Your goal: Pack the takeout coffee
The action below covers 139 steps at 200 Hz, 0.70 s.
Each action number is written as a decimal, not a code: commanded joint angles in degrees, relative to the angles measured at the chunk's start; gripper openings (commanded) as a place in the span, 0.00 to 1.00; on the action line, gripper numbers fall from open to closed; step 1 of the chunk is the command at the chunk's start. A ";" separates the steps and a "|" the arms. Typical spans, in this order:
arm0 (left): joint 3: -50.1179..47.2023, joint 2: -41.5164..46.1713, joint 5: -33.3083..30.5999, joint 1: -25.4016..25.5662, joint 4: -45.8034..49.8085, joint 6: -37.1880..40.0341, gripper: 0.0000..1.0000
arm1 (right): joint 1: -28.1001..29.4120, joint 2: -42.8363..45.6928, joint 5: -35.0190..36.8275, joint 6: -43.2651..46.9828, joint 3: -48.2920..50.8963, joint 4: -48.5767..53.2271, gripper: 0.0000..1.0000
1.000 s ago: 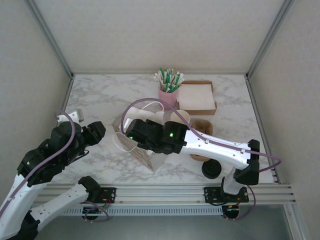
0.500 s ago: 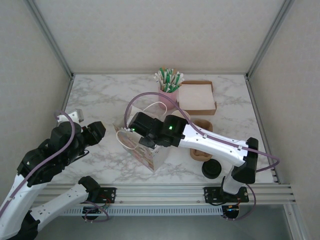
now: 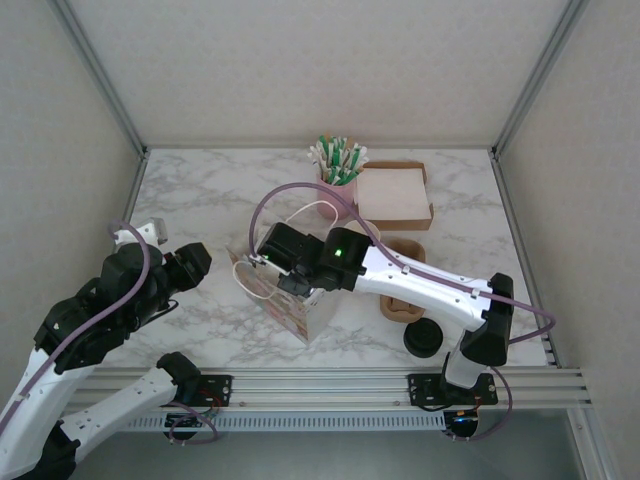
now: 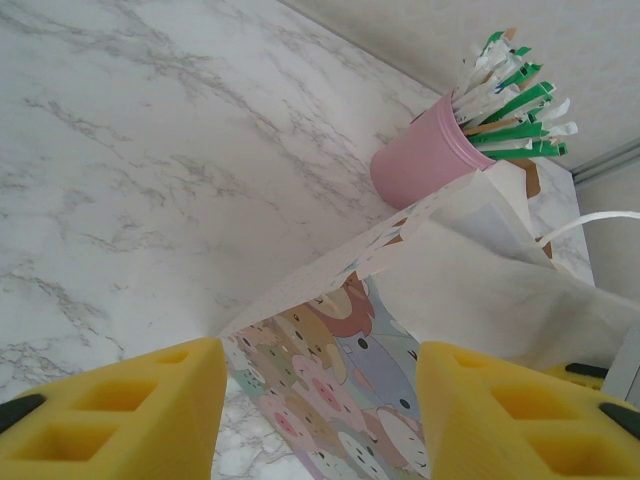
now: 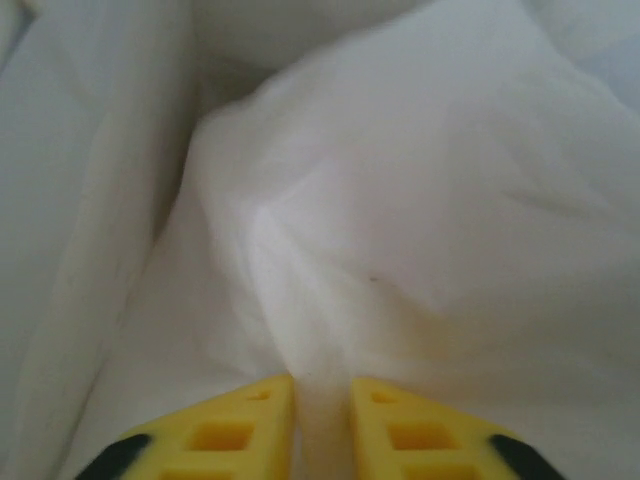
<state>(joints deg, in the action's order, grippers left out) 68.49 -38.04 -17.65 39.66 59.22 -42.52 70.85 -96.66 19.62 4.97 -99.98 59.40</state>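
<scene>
The right gripper (image 5: 322,392) sits inside the mouth of the bag (image 3: 300,312), its pads nearly pressed together on a fold of the bag's white lining. The left gripper (image 4: 318,385) hangs left of the bag with pads spread wide, gripping nothing. The coffee (image 3: 424,340) stands right of the bag, just beside the cardboard carrier (image 3: 398,308). From above, its black lid hides the cup, so this identification is a judgement. Handling: expect a light, thin-walled paper cup that dents under excess force and spills if tilted. The lid is smooth plastic and may pop off, so do not lift by it. Grasp the cup wall below the lid rim with pads on opposite sides, apply moderate pressure, and keep the cup upright. The bag is stiff paper and stands with its mouth open.
</scene>
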 commanded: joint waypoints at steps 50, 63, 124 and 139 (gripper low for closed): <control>-0.20 -0.52 0.16 0.42 -0.03 -0.19 0.53 | -0.56 6.06 -5.68 -3.39 -0.23 -9.24 0.34; -0.11 -0.63 0.00 0.41 -0.24 -0.07 0.53 | -0.61 7.85 -5.80 -4.38 0.83 -12.61 0.35; 0.07 -0.18 -1.03 0.34 -1.05 0.54 0.54 | -0.59 18.09 2.67 -6.26 7.70 -23.59 0.39; 0.07 -0.19 -1.07 0.41 -1.71 0.99 0.54 | -0.60 20.71 5.74 -7.15 9.56 -25.44 0.39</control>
<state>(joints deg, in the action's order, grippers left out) 68.49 -38.61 -17.74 39.66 58.98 -42.44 70.52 -79.48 19.27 0.10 -93.17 39.51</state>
